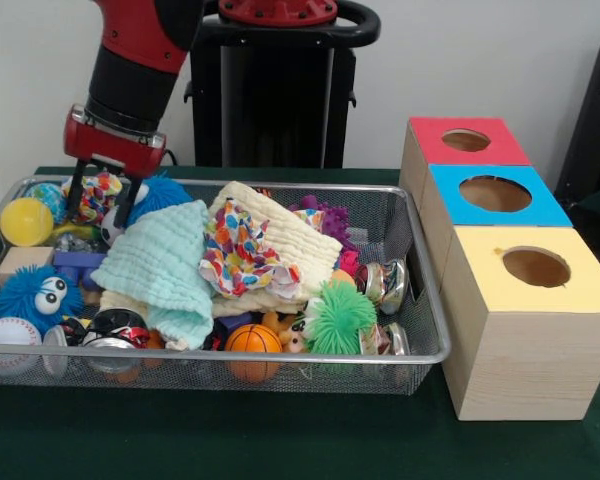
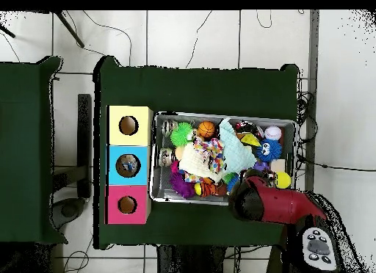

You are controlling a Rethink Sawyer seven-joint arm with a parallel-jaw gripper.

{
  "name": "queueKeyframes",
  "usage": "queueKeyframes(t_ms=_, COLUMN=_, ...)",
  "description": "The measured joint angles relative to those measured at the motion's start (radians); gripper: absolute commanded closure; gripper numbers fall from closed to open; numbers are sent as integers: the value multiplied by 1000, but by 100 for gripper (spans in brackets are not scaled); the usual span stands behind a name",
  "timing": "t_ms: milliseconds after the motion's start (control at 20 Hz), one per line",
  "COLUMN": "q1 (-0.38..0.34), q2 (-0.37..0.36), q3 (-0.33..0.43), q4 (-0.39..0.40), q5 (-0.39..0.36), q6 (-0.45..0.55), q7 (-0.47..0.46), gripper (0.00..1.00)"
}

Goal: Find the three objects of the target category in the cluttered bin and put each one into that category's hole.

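Green cloth is covering the table (image 1: 280, 440), and a wire bin (image 1: 425, 300) full of toys and cloths is sitting on it beside a row of three wooden boxes. Measured from the bin, the yellow-topped box (image 1: 525, 330) is standing just beside its right wall, the blue-topped box (image 1: 495, 195) behind that, and the red-topped box (image 1: 465, 140) furthest back; each is showing a round hole in its top.

The gripper (image 1: 105, 205) is hanging over the bin's back left corner, its dark fingers (image 1: 77, 200) spread apart and straddling a patterned cloth bundle (image 1: 100, 190) without visibly closing on it, so it appears to be holding nothing. A blue fuzzy ball (image 1: 160, 195) and a yellow ball (image 1: 25, 222) are lying just beside that spot.

This looks like the picking stage of the search. Which category is the target cannot be told. The next move is calling for a short descent, a firm close on one item only, then a lift clear of the bin's rim and a carry to the boxes.
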Motion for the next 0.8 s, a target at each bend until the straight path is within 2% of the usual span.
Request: queueKeyframes(t_ms=800, q1=-84, q2=30, q3=-14, q4=-9, q5=-2, q6=-12, q7=0, gripper=0)
